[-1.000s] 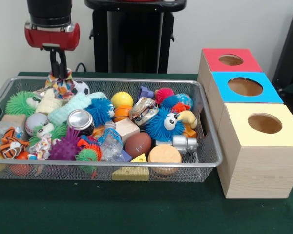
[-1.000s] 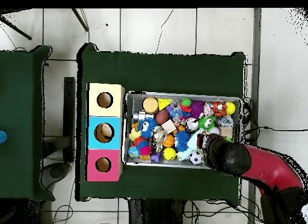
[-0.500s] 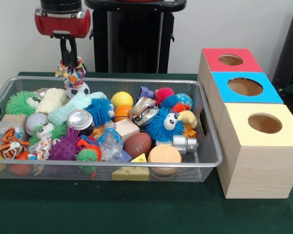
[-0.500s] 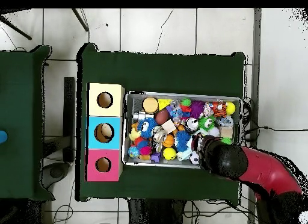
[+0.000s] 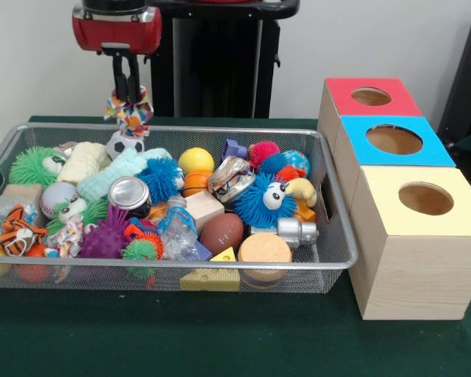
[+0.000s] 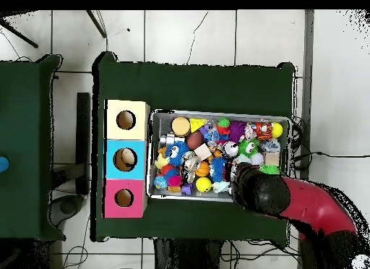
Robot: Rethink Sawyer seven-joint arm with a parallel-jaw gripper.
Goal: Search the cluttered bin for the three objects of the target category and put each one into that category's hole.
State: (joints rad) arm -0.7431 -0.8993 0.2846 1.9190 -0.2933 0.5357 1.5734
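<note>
One wire bin [image 5: 334, 255] stood at left-centre of the frame, and three boxes [image 5: 412, 236] lined the right side: one red, one blue, one yellow, each with one round hole. One pincer [image 5: 126, 93] at upper left held one multicoloured cloth toy [image 5: 130, 112].

In the bin showed one soccer ball [image 5: 122, 144], one baseball [image 5: 56, 196], one brown football [image 5: 220, 232], two yellow balls [image 5: 195, 161] and one orange ball [image 5: 195, 183]. There were two blue furry toys [image 5: 259, 200], one purple spiky ball [image 5: 104, 236], three green fuzzy balls [image 5: 31, 166], one can [image 5: 129, 194], one tiger toy [image 5: 16, 230] and one yellow wedge [image 5: 210, 279]. The rest overlapped too much to count.
</note>
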